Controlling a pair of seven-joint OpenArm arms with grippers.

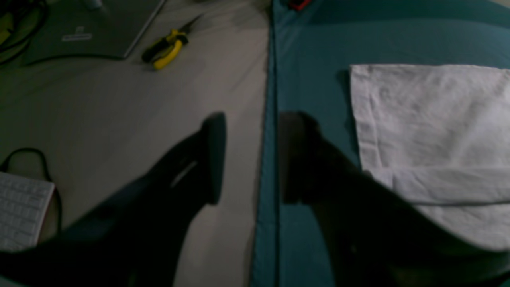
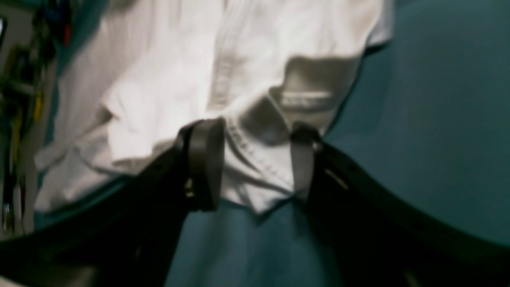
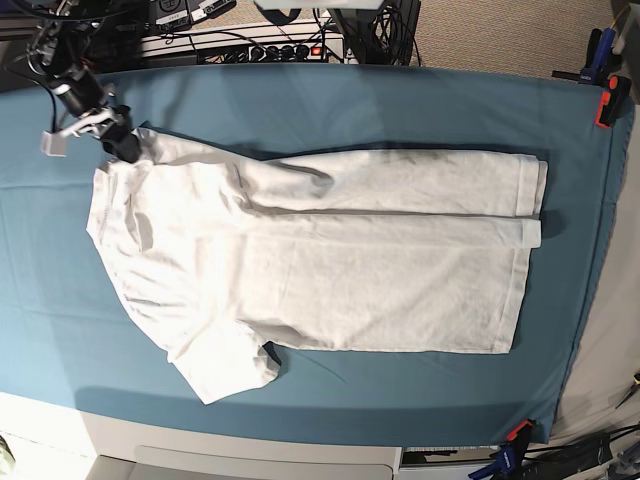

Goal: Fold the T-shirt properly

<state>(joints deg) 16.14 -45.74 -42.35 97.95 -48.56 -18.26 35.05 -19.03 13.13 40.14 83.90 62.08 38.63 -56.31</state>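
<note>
The left gripper (image 1: 251, 159) is out of the base view, jaws apart over the teal cloth's (image 1: 310, 59) edge; the right gripper (image 2: 255, 163), blurred, spread jaws straddling the T-shirt (image 3: 330, 260) collar corner.

Wrist views dim, soft, edge-warped — base view bright, sharp, with light shadows.

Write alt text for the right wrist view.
The right gripper has its open jaws on either side of the white T-shirt at its collar, not visibly pinching it. The shirt lies on a teal cloth.
</note>
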